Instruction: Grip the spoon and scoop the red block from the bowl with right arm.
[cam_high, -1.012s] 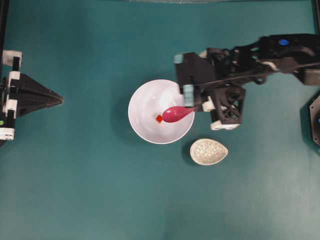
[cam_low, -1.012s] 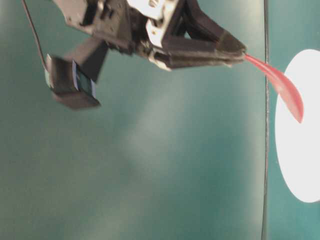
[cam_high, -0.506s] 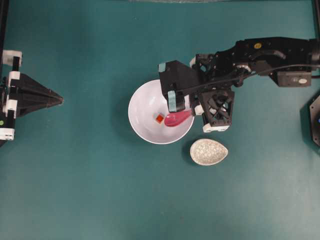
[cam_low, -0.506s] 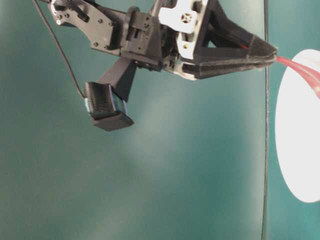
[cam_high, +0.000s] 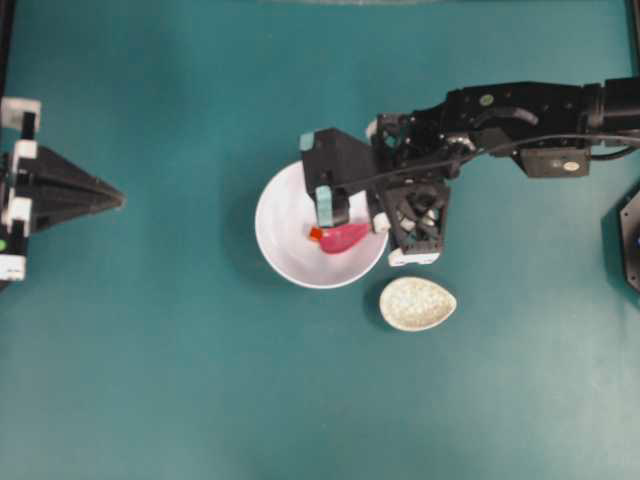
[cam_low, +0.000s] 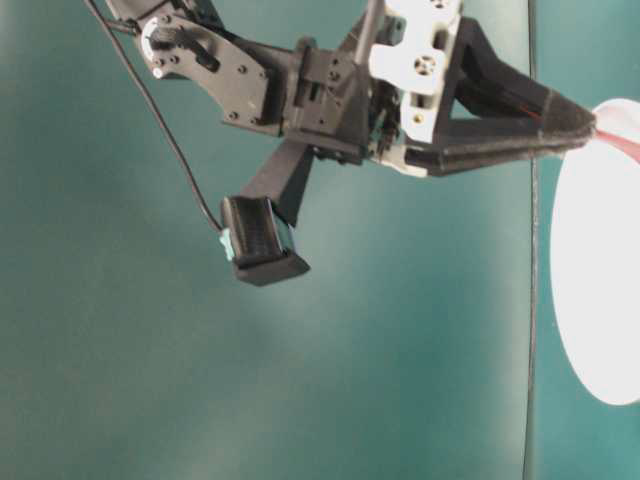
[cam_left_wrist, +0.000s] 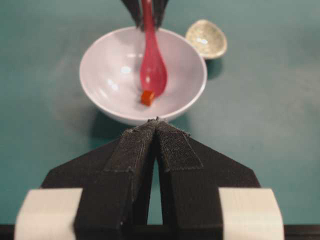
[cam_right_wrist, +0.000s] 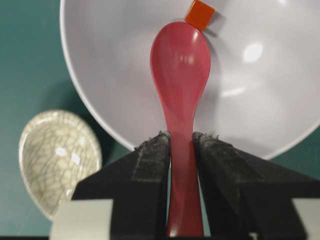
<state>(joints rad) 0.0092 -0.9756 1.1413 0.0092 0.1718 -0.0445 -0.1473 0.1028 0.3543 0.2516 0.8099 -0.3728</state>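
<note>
At the far left of the overhead view the left gripper (cam_high: 118, 198) hangs above the teal table (cam_high: 180, 380), its pointed fingers (cam_left_wrist: 135, 150) pressed together on nothing; to its right sits the round white bowl (cam_high: 285, 255), with the tiny red-orange red block (cam_high: 315, 234) on its floor. The glossy pink-red spoon (cam_right_wrist: 180, 65) lies scoop-down inside the bowl, its tip touching the block; the right gripper (cam_right_wrist: 181, 142) clamps the spoon's handle between narrowly parted fingers (cam_right_wrist: 152, 165), and the speckled beige dish (cam_high: 417, 304) lies just beside the bowl.
</note>
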